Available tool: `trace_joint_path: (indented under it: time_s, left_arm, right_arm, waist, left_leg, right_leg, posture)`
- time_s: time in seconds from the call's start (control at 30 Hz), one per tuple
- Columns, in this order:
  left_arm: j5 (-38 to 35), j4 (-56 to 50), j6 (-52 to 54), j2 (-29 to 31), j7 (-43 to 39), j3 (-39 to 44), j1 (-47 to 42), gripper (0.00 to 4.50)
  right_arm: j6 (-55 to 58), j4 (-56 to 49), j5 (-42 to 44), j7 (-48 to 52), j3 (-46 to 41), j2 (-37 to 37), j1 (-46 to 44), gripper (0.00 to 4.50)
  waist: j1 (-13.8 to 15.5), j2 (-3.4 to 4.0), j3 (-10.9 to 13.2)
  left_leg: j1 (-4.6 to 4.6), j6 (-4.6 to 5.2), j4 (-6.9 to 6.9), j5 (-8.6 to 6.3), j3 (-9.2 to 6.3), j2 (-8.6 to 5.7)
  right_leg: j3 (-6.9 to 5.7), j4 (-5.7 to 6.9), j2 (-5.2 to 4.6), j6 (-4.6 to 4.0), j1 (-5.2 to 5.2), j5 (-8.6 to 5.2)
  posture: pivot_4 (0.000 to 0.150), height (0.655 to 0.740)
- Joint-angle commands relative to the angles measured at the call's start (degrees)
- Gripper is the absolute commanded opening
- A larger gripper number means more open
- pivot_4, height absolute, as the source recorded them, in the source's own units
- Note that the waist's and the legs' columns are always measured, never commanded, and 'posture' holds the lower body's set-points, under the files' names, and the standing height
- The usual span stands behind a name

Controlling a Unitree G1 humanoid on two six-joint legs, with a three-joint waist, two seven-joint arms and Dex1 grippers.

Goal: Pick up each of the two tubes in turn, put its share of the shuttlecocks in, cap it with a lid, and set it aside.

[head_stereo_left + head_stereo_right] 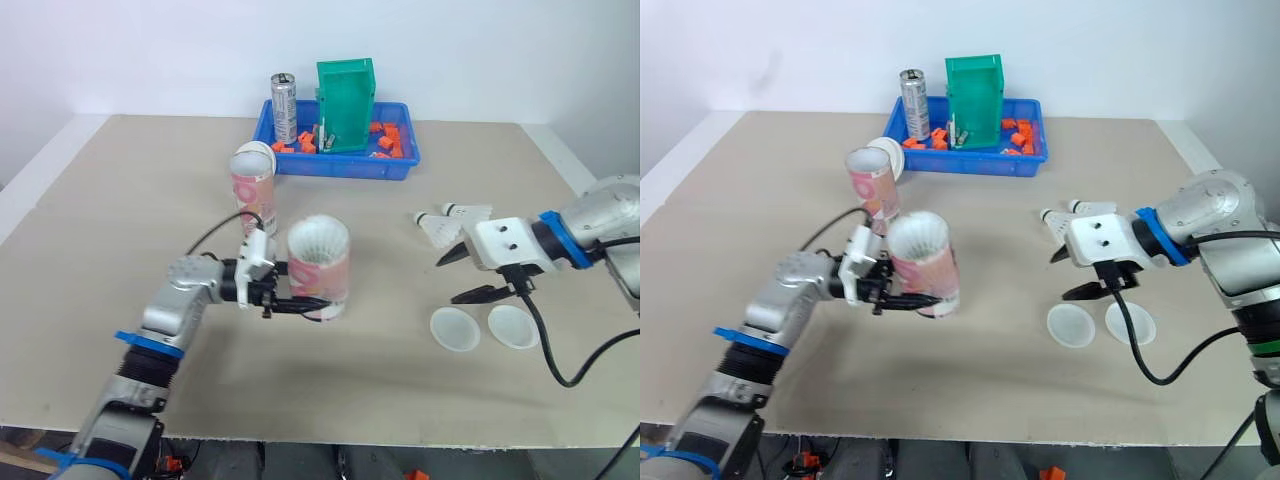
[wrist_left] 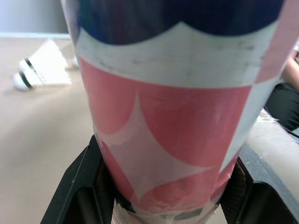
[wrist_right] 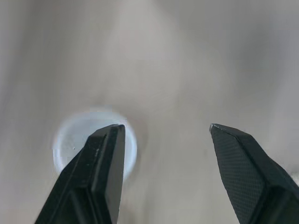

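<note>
My left gripper (image 1: 300,296) is shut on a pink and white tube (image 1: 320,268), tilted with its mouth up and shuttlecock feathers showing inside; the tube's side (image 2: 173,121) rises between the fingers in the left wrist view. A second pink tube (image 1: 253,188) stands behind it, near the blue bin. Two loose shuttlecocks (image 1: 447,221) lie on the table to the right. My right gripper (image 1: 463,275) hangs open just in front of them, above two white lids (image 1: 452,328) (image 1: 513,326). One lid (image 3: 74,142) shows under the right fingers.
A blue bin (image 1: 400,165) at the table's back holds orange pieces, a green box (image 1: 347,105) and a silver can (image 1: 284,107). A black cable (image 1: 545,345) trails from my right wrist past the lids.
</note>
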Motion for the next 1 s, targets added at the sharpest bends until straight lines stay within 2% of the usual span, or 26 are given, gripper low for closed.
trace_joint_path:
  time_s: [0.03, 0.23, 0.53, 0.63, 0.77, 0.8, 1.0]
  left_arm:
    - [2.7, 2.5, -5.1, -0.9, 1.1, -0.7, -0.5, 2.58]
    - [5.5, 7.3, -9.8, -2.0, 1.3, -2.1, -0.1, 2.58]
    - [9.0, 12.7, -17.7, -1.9, 3.2, -3.4, 0.7, 2.58]
    - [7.5, 12.4, -16.5, -2.1, 3.0, -3.2, 0.7, 2.58]
    - [4.4, 10.8, -10.6, -2.4, 2.0, -2.3, 0.2, 2.58]
    - [3.9, 10.4, -9.1, -2.4, 1.8, -2.2, 0.2, 2.58]
    - [3.6, 8.4, -3.7, -1.4, -0.2, -2.9, 0.3, 2.58]
  right_arm:
    - [-1.5, 1.9, -1.8, 2.3, 0.5, 0.8, -0.1, 3.21]
    - [-2.4, 6.1, -8.0, 0.4, 3.7, 4.6, -0.1, 3.21]
    - [-4.0, 6.0, -10.0, 1.6, 4.8, 6.1, 1.8, 3.21]
    - [-4.8, 6.3, -10.3, 2.3, 5.3, 5.5, 2.1, 2.51]
    - [-5.2, 5.9, -9.1, 2.3, 5.7, 5.2, 1.5, 0.45]
    - [-5.1, 5.8, -8.9, 2.3, 5.7, 5.3, 1.4, 0.07]
    - [-2.9, 3.3, -6.4, 2.3, 5.0, 6.0, 0.9, 0.07]
  waist:
    - [-0.1, 0.00, 0.0]
    - [0.0, 0.02, 0.0]
    - [0.1, 0.04, -0.1]
    - [0.1, 0.04, -0.1]
    - [0.0, 0.04, -0.1]
    - [-0.1, 0.04, -0.1]
    - [-0.1, 0.04, -0.1]
  left_leg:
    - [-0.01, 0.00, 0.00, 0.00, 0.03, 0.00]
    - [0.02, 0.00, 0.00, 0.00, 0.03, -0.01]
    - [0.15, -0.01, 0.15, 0.01, 0.00, -0.08]
    - [0.39, -0.01, 0.16, 0.01, 0.02, -0.14]
    - [0.58, -0.01, 0.18, 0.02, 0.03, -0.16]
    - [0.62, -0.01, 0.18, 0.02, 0.03, -0.16]
    - [0.65, -0.05, 0.06, 0.00, 0.02, -0.16]
  right_leg:
    - [0.05, 0.00, 0.00, 0.03, -0.02, 0.03]
    - [0.06, -0.01, 0.00, 0.13, 0.01, 0.09]
    - [0.07, -0.01, -0.04, 0.11, 0.24, 0.10]
    - [0.14, -0.03, -0.07, 0.13, 0.47, 0.10]
    - [0.19, -0.03, -0.07, 0.14, 0.61, 0.15]
    - [0.18, -0.03, -0.07, 0.14, 0.65, 0.15]
    - [0.19, -0.04, -0.06, 0.10, 0.68, 0.02]
  posture:
    - [0.150, 0.7362]
    - [0.150, 0.7362]
    - [0.150, 0.7362]
    - [0.150, 0.7362]
    - [0.150, 0.7362]
    - [0.150, 0.7362]
    - [0.150, 0.7362]
